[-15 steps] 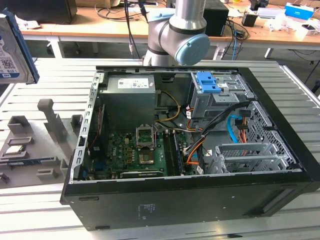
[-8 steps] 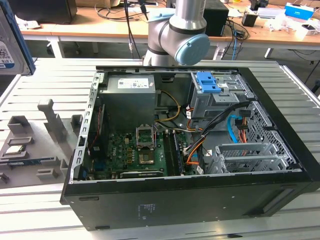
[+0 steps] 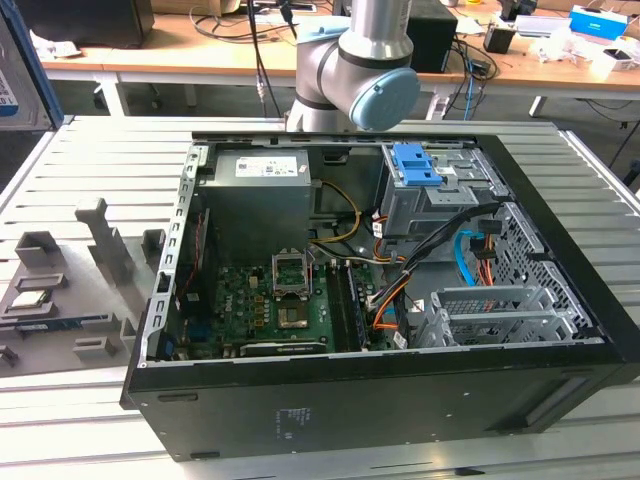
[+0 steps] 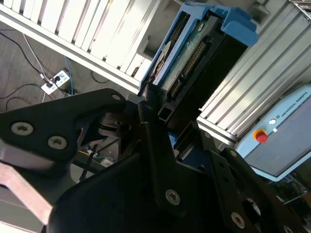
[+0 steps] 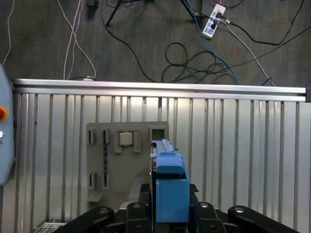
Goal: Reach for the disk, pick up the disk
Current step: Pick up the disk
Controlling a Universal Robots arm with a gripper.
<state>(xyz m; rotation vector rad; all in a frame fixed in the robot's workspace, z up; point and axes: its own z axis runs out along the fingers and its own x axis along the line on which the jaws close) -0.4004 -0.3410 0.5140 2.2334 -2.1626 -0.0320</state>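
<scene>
The gripper is closed on the disk. In the first wrist view its black fingers press in from either side of the bright blue carrier, and the disk is seen edge-on, sticking out beyond the fingertips. Past it lies the ribbed metal counter, and just beside the disk's far end in that view is a grey tray with a small square silver chip sitting in one of its pockets. Beyond the counter's edge is a dark floor strewn with cables and a white power strip. In the second wrist view the gripper grips one end of the disk. The silver body, a row of connector pins and the blue frame run away from the fingers at a slant, with the slats of the counter behind them. A grey control box with a red button shows off to one side. In the exterior view the arm rises behind an open computer case that lies on its side on the counter, its green circuit board, orange and black wiring and metal drive cages exposed. A blue latch sits on top of the cage near the arm. The grey tray lies on the counter at the exterior view's left, apart from the case, with the chip on it.
</scene>
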